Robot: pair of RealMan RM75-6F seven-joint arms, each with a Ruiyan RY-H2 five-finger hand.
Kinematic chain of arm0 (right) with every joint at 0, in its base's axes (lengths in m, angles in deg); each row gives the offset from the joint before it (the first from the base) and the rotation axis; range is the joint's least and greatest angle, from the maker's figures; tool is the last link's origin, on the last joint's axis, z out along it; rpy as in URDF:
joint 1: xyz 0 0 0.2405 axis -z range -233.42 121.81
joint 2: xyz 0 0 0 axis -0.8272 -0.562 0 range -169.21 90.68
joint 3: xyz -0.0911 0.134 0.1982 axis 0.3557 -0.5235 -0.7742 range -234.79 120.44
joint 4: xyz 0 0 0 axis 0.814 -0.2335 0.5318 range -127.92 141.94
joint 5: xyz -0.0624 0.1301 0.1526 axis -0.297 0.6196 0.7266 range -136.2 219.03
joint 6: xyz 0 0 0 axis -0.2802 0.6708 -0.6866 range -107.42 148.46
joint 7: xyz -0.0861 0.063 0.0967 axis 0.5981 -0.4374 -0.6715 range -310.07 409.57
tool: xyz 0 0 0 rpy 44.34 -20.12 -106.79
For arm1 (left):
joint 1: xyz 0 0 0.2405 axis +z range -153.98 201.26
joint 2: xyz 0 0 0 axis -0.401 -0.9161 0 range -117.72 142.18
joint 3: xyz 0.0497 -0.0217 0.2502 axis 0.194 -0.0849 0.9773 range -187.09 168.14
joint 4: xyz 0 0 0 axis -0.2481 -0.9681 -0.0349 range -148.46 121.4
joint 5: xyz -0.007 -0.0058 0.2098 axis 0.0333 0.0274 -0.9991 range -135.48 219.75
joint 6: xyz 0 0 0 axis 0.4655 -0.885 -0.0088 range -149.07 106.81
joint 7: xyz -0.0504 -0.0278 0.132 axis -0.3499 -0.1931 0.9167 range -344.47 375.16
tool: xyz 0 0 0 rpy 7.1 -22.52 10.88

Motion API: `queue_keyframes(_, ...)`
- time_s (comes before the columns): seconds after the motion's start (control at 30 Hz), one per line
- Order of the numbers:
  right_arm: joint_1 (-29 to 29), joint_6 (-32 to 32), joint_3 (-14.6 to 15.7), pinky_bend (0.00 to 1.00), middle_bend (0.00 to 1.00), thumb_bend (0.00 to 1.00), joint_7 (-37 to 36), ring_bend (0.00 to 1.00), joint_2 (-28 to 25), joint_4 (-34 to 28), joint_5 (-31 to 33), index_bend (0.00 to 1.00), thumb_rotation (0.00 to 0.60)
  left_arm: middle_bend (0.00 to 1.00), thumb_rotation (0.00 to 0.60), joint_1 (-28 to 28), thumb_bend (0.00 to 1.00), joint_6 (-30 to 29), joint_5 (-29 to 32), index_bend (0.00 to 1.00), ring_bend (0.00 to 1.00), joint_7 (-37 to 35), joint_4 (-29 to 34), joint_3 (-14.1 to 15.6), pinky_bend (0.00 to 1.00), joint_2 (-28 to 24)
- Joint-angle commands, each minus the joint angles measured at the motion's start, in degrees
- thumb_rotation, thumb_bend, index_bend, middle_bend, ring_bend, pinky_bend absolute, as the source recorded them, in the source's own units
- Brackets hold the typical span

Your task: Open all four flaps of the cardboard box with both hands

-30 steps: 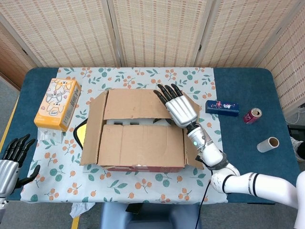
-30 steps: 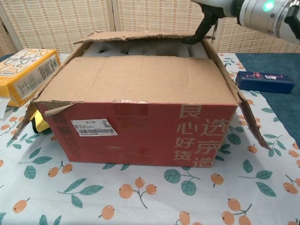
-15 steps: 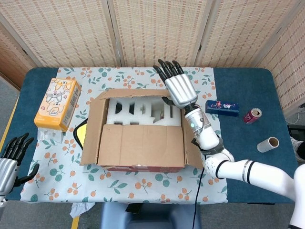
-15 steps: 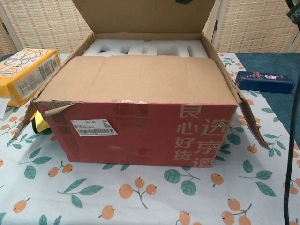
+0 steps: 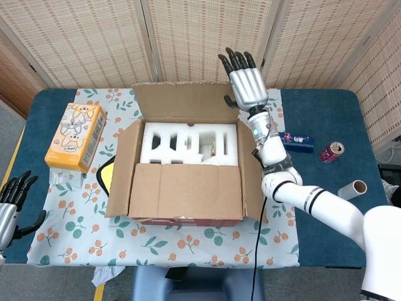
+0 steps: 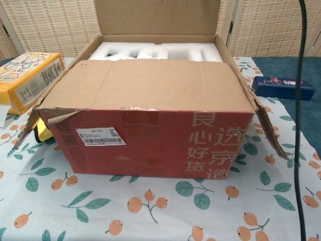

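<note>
On the table with the fruit-print cloth, the cardboard box stands in the middle, its far flap upright and its near flap closed. The right hand rests against the far flap's right edge, fingers straight, holding nothing. The left hand is at the table's near left edge, fingers spread and empty.

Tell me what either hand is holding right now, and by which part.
Nothing is gripped. The right hand is at the top right corner of the raised far flap, fingers spread; contact can't be told. The left hand holds nothing.

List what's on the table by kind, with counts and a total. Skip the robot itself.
Cardboard box: 1
Foam insert inside the box: 1
Orange tissue pack: 1
Dark blue slim box: 1
Red can: 1
Cardboard tube roll: 1
Yellow item, mostly hidden under the box's left flap: 1
Total: 7
</note>
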Motion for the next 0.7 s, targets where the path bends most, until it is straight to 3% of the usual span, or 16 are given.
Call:
queue_keyframes(0.03, -3.0, 6.8, 0.0, 0.0, 0.0, 0.35, -7.3, 0.0, 4.2, 10.9, -0.7, 0.0, 0.6, 0.0, 0.6, -0.4, 0.45, 1.1, 0.9, 0.0, 0.0, 0.1, -0.5, -0.4, 0.0, 0.2)
queue_keyframes(0.17, -0.6, 7.3, 0.7, 0.0, 0.0, 0.35, -14.2, 0.0, 2.6, 8.6, -5.1, 0.0, 0.6, 0.0, 0.6, -0.8, 0.45, 2.5, 1.8, 0.0, 0.0, 0.4, -0.7, -0.5, 0.0, 0.3)
queue_keyframes(0.3, 4.8, 5.4, 1.2, 0.0, 0.0, 0.35, -20.2, 0.0, -4.2, -4.5, -9.0, 0.0, 0.6, 0.0, 0.6, -0.4, 0.45, 2.0, 2.8, 0.0, 0.0, 3.8, 0.2, -1.0, 0.0, 0.5)
queue_keyframes(0.4, 9.5, 6.7, 1.6, 0.0, 0.0, 0.35, -23.8, 0.0, -11.8, -17.8, -9.0, 0.0, 0.6, 0.0, 0.6, -0.3, 0.45, 1.7, 2.3, 0.0, 0.0, 4.7, 1.1, -0.8, 0.0, 0.5)
queue_keyframes(0.53, 13.9, 9.6, 2.6, 0.0, 0.0, 0.35, -27.9, 0.0, -19.6, -29.5, -8.5, 0.0, 0.6, 0.0, 0.6, -0.3, 0.45, 1.8, 2.4, 0.0, 0.0, 6.1, 1.7, -0.8, 0.0, 0.7)
queue_keyframes(0.7, 20.0, 12.5, 2.6, 0.19, 0.0, 0.35, -37.9, 0.0, -25.6, -39.5, -12.3, 0.0, 0.6, 0.0, 0.6, 0.4, 0.45, 1.1, 2.5, 0.0, 0.0, 8.1, 3.7, -0.7, 0.0, 0.2)
